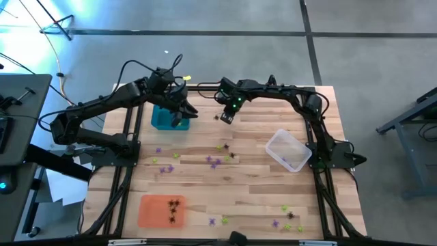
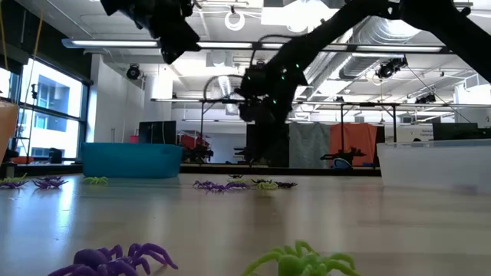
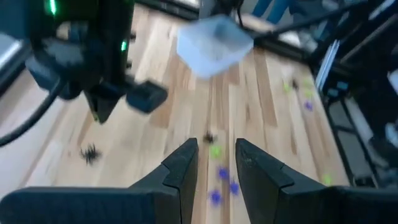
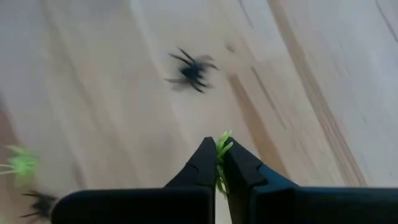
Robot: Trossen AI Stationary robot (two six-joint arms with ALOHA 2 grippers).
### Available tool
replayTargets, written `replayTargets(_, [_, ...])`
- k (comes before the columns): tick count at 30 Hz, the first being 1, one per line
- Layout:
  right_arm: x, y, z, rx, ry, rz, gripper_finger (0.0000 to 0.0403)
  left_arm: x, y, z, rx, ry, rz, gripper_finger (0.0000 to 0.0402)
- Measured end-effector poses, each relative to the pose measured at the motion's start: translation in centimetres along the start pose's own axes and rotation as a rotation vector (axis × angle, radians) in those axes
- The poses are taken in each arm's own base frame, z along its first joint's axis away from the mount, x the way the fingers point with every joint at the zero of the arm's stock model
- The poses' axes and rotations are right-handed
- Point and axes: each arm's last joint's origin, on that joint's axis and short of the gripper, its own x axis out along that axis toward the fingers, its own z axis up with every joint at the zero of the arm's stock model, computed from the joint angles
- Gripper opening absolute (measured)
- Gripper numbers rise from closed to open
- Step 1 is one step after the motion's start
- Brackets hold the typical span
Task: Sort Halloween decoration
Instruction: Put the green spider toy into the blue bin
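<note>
My right gripper [image 1: 227, 115] hovers over the far middle of the table, shut on a yellow-green spider [image 4: 222, 148]. A black spider [image 4: 191, 71] lies on the wood just beneath it, also seen as the black spider [image 1: 217, 117] beside the gripper. My left gripper [image 1: 179, 109] hangs above the teal tray [image 1: 162, 120], open and empty [image 3: 216, 163]. More purple, green and black spiders [image 1: 217, 158] lie scattered mid-table, and others lie near the front right edge [image 1: 287, 219]. Several black spiders [image 1: 174, 210] lie in the orange tray [image 1: 151, 212]. My right gripper pinches the yellow-green spider between its two fingertips [image 4: 208, 155]; a few legs [image 4: 224, 138] stick out past the tips. The fingers point down at the table from above and the spider is lifted clear of the wood.
A clear tray [image 1: 288, 150] sits on the right half of the table, the teal tray at the far left, the orange tray at the near left. Spiders lie scattered on the wood between the trays. In the low view, purple [image 2: 115, 259] and green [image 2: 303, 261] spiders lie close to the near edge.
</note>
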Motion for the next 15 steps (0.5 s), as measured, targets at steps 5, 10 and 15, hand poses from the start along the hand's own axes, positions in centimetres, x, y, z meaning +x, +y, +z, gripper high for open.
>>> replayTargets(5, [-2.0,3.5,2.0,-0.1,-0.038,0.027,0.0002,0.1,0.0,-1.5,0.016,0.121,-0.004,0.0094])
replayTargets(10, [-4.3,8.0,3.0,-0.222,-0.03,0.026,0.0001,0.5,0.4,-3.0,-0.003,0.208,0.06,0.0094])
replayTargets(15, [-6.2,12.1,3.3,-0.337,-0.031,-0.086,0.0001,1.2,0.9,-4.6,-0.005,0.256,0.081,0.0094])
